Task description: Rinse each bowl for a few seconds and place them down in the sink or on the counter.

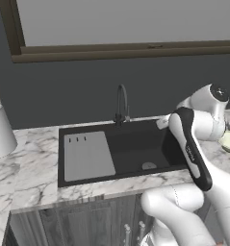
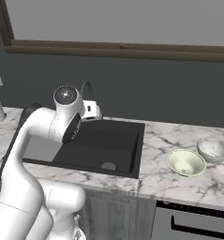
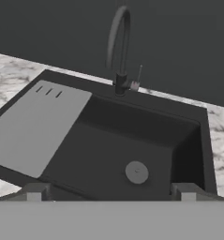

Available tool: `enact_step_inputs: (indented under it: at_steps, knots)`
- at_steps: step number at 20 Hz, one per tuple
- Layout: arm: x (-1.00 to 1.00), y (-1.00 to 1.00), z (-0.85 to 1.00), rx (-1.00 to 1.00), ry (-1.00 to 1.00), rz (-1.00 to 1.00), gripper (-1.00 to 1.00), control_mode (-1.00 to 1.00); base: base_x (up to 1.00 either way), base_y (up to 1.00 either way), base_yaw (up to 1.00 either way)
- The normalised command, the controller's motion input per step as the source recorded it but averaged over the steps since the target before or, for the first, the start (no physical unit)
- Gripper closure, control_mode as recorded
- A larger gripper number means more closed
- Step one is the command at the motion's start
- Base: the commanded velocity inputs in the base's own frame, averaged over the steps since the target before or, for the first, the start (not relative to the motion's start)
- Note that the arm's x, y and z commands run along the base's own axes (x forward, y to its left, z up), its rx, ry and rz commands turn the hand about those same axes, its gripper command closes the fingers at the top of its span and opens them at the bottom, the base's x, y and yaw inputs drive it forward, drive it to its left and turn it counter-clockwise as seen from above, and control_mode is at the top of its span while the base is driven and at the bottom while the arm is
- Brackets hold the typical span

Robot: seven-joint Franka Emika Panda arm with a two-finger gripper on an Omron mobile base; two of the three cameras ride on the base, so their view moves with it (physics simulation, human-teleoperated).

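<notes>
Bowls sit side by side on the marble table [image 2: 179,183] to the right of the sink [image 2: 132,150]: a pale greenish bowl [image 2: 186,162] nearer the front edge and a greyish-white bowl [image 2: 213,150] just behind and to its right, close together. The black basin holds a round drain [image 3: 136,172], with a grey drainboard [image 3: 33,126] on its left side and a dark gooseneck faucet [image 3: 119,47] at its back rim. The white arm reaches over the sink, its claw [image 3: 111,193] released, fingertips spread wide apart above the basin's front edge and grasping nothing. A tall white cylinder [image 1: 0,129] stands on the table well to the left.
</notes>
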Motion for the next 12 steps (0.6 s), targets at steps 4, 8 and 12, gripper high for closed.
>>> enact_step_inputs:
  at_steps: [4, 8, 12]
  knots:
    - [0.06, 0.0, -0.14, 0.02, -0.11, 0.08, -1.0, -1.0, 0.0, 0.0, 0.0]
    - [0.09, -0.02, -0.15, 0.01, -0.12, 0.06, -1.0, -1.0, 0.0, 0.0, 0.0]
    - [0.13, -0.07, -0.14, 0.01, -0.12, 0.06, -1.0, -1.0, 0.0, 0.0, 0.0]
